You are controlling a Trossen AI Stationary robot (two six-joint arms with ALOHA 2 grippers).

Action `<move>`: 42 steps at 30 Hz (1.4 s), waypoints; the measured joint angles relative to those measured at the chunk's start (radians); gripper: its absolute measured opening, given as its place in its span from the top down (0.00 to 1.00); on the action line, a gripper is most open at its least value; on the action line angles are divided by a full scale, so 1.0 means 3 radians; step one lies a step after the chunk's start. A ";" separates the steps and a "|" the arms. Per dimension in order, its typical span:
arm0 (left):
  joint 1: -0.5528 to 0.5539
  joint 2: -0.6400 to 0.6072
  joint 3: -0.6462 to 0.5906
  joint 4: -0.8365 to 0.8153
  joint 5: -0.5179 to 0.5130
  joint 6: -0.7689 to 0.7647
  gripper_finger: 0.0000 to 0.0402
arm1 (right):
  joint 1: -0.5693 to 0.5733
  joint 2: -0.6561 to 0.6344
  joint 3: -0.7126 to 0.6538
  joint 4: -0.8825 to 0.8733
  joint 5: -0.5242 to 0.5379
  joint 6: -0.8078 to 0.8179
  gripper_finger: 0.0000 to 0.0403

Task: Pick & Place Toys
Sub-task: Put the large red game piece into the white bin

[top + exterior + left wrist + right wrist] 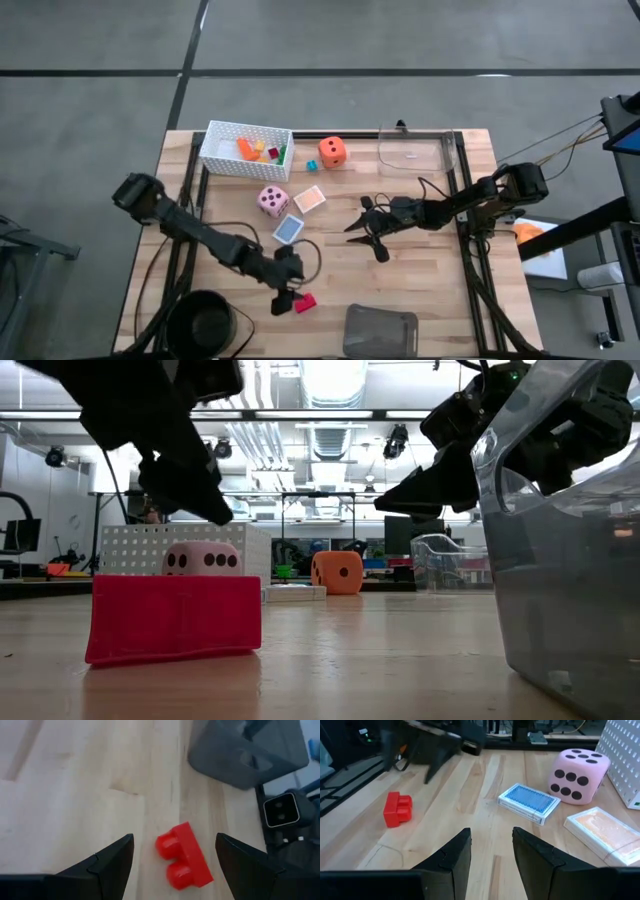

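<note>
One red brick [305,302] lies flat on the surface [430,290] near the front edge, and my left claw [284,296] hangs just over it, fingers [107,865] wide so they can straddle it. Farther back sit the blue card [288,230], pink die [273,201], peach card [310,198] and orange die [333,152], beside the basket [222,150] already holding bricks. My right claw [366,229] waits mid-surface, narrow and empty. Only my left wrist view shows the brick between the fingers; the low view hides that gap.
</note>
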 joint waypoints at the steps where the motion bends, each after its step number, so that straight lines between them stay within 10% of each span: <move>1: -0.0012 0.0065 0.0106 -0.0106 0.0000 0.0000 0.29 | 0.0000 0.0000 -0.0001 -0.0015 0.0000 0.0001 0.64; 13: -0.0153 0.0557 0.0931 -0.1099 -0.0012 -0.0085 0.29 | -0.0001 0.0000 -0.0004 -0.0157 0.0000 0.0000 0.64; 42: -0.0122 0.0971 0.0934 -0.1376 -0.0052 -0.0173 0.31 | -0.0001 0.0000 0.0000 -0.0178 0.0013 -0.0002 0.64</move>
